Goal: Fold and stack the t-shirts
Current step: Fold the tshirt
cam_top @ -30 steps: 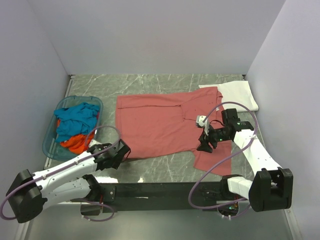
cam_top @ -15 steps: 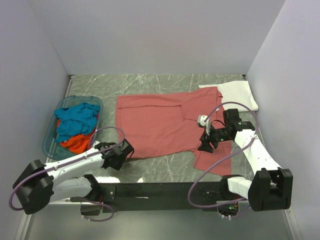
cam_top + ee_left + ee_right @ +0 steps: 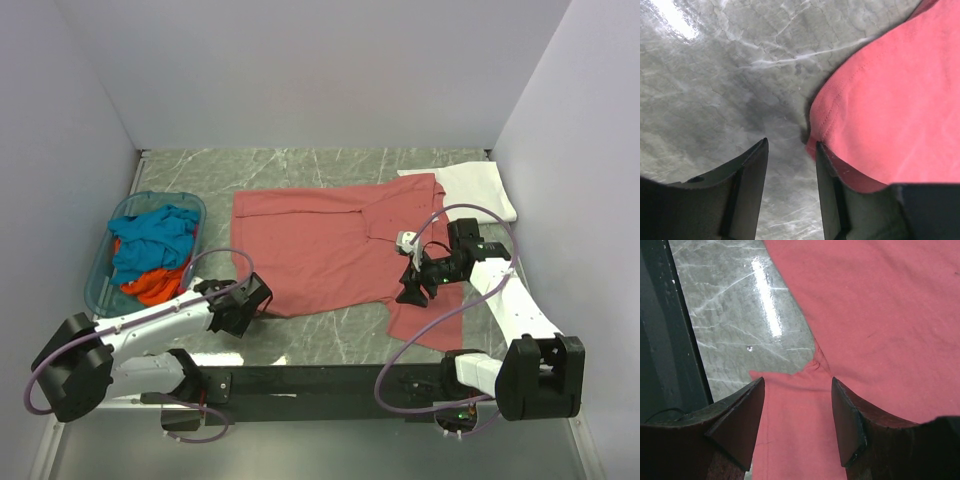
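Works on the dusty-red cloth t-shirt [image 3: 320, 250], laid flat across the middle of the grey marbled bench [image 3: 300, 165] with its sleeves toward the right arm. Holds the left fingers [image 3: 747, 190] low at the shirt's near left hem corner: spread apart, bare bench in the gap, one finger touching the hem edge, no cloth pinched between them. Looks placed that way to slip around the corner and nip it. Hangs the right fingers [image 3: 850, 425] spread over the notch where the near sleeve meets the body, one finger on each side, nothing gripped as far as can be seen. Seems chosen so that hem corner and sleeve root can be lifted together and carried across in one straight fold. Has the white cloth t-shirt [image 3: 480, 190], apparently folded, parked at the far right corner, probably as the base of the stack. Has the teal-blue t-shirt [image 3: 150, 235] and orange t-shirt [image 3: 155, 288] bunched in the translucent blue plastic basket [image 3: 100, 270] at the left, out of the way until needed. Judged early: first fold of the red shirt not yet made.
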Tool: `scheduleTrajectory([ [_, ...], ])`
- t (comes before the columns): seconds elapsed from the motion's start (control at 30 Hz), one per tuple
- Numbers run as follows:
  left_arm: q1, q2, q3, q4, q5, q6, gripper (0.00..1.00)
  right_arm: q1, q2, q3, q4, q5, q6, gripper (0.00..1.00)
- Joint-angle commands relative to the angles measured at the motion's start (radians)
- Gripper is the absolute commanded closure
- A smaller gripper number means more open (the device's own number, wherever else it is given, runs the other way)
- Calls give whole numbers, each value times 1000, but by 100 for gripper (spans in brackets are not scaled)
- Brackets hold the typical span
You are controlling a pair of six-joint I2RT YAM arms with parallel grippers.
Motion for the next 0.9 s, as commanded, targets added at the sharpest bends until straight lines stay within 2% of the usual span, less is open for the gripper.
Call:
scheduleTrajectory([
  [0.0,5,37,33,7,-15,-10,51,-13,2,17,-15,-35,-25,37],
  [0.27,5,89,38,18,3,2,51,-17,-4,14,-27,-44,-39,37],
  [0.4,8,105,56,-1,-15,5,54,-19,-6,15,-36,-49,-48,37],
  [0.57,8,53,85,-58,-41,45,55,-45,-9,14,-46,-56,-59,37],
  [0.73,8,-27,55,-51,-55,75,45,-54,4,18,-58,-69,-71,37],
  [0.83,6,-19,47,-22,-63,129,39,-59,7,22,-67,-73,-77,37],
  [0.87,6,-13,48,16,-67,195,37,-60,7,23,-69,-72,-80,37],
])
